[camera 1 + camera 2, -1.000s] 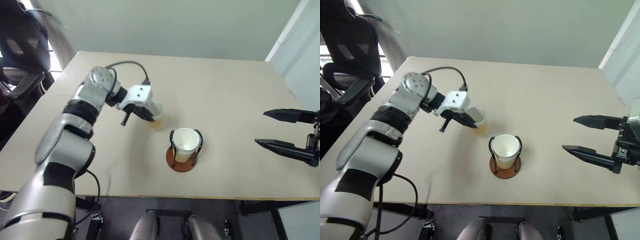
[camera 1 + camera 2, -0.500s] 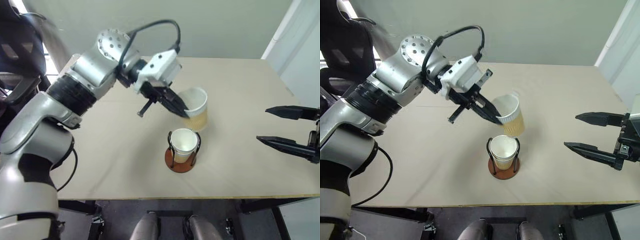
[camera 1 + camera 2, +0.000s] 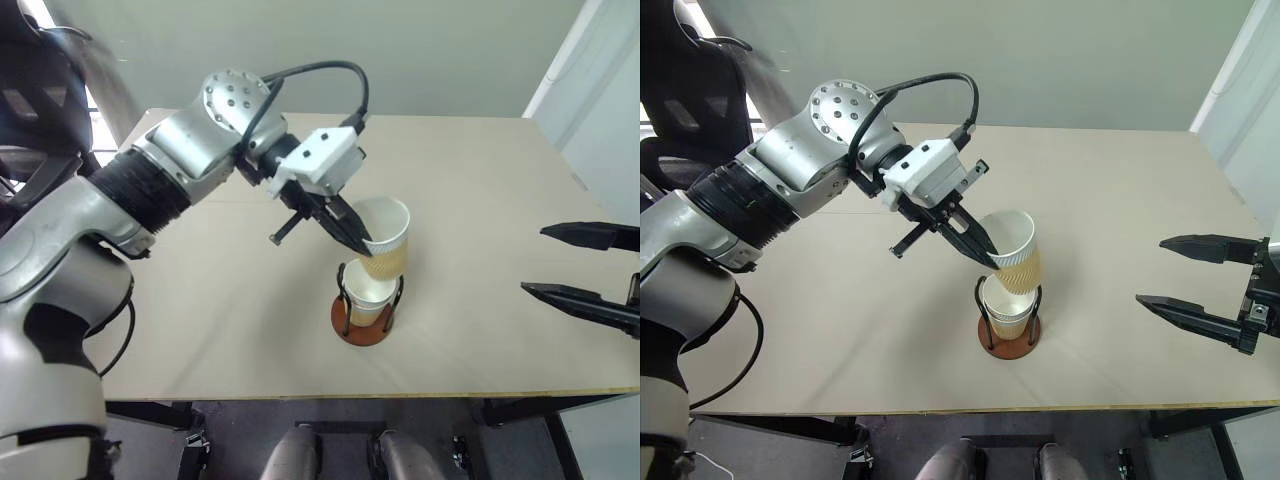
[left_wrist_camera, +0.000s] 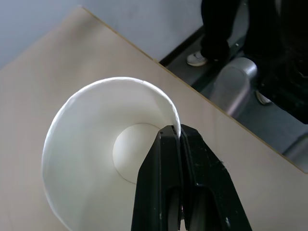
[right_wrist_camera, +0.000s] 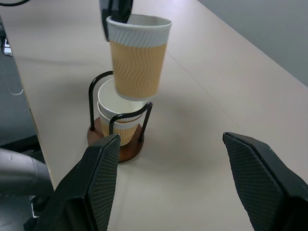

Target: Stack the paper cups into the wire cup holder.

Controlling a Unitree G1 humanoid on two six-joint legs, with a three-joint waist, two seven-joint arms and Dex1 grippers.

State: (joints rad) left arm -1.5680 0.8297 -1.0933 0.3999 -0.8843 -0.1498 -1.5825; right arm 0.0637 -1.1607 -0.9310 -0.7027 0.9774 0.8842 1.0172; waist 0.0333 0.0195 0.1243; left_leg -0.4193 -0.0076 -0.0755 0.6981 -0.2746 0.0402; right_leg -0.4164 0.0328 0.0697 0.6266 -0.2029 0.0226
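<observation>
My left gripper (image 3: 988, 260) is shut on the rim of a tan ribbed paper cup (image 3: 1013, 250), one finger inside the white interior (image 4: 96, 144) and one outside. The cup hangs slightly tilted, with its bottom just over the mouth of the cups (image 5: 118, 108) nested in the wire cup holder (image 3: 362, 325). That holder stands on its reddish-brown disc near the table's front middle, black wire loops (image 5: 92, 103) around the nested cups. My right gripper (image 3: 1150, 270) hovers open and empty to the holder's right, its fingers (image 5: 103, 183) wide apart.
The beige table (image 3: 480, 180) stretches bare behind and to both sides of the holder. Its front edge (image 3: 940, 408) runs close below the holder. A dark office chair (image 3: 680, 110) stands off the table's far left corner.
The left gripper has lifted the cup off the table and carried it right and nearer, from behind the holder to just above it. The right gripper has kept still.
</observation>
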